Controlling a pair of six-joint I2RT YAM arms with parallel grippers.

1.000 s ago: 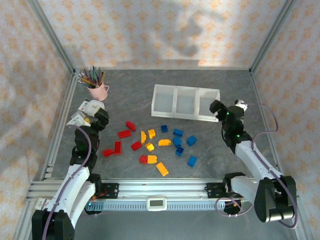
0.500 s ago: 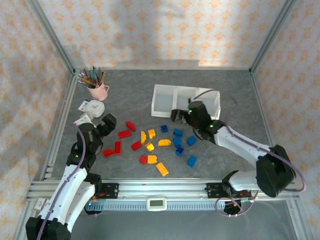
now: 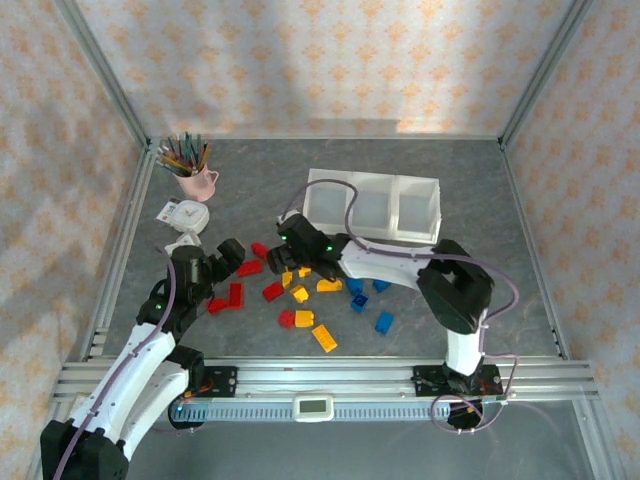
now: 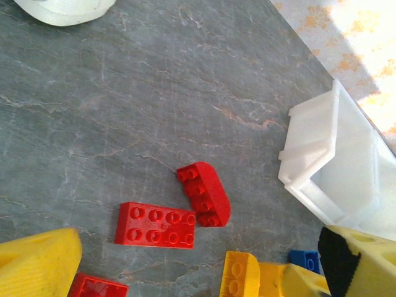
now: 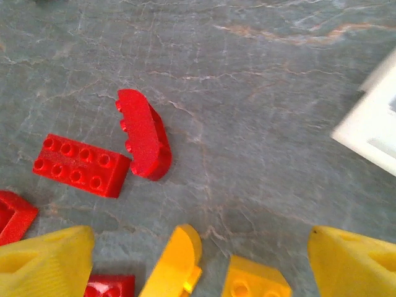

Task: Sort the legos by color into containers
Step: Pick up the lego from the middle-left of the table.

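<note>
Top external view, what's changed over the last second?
The right gripper swung from beside the white three-bin plastic tray leftward across the grey table. It now hangs open near a red curved plastic brick. The left gripper advanced rightward toward the flat red plastic brick and is also open. Nothing was grasped or released. The bricks, tray and pink pencil mug stayed put.

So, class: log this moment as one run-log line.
left gripper: open, near red flat brick | right gripper: open, near red curved brick | containers: look empty | legos: loose on table
</note>
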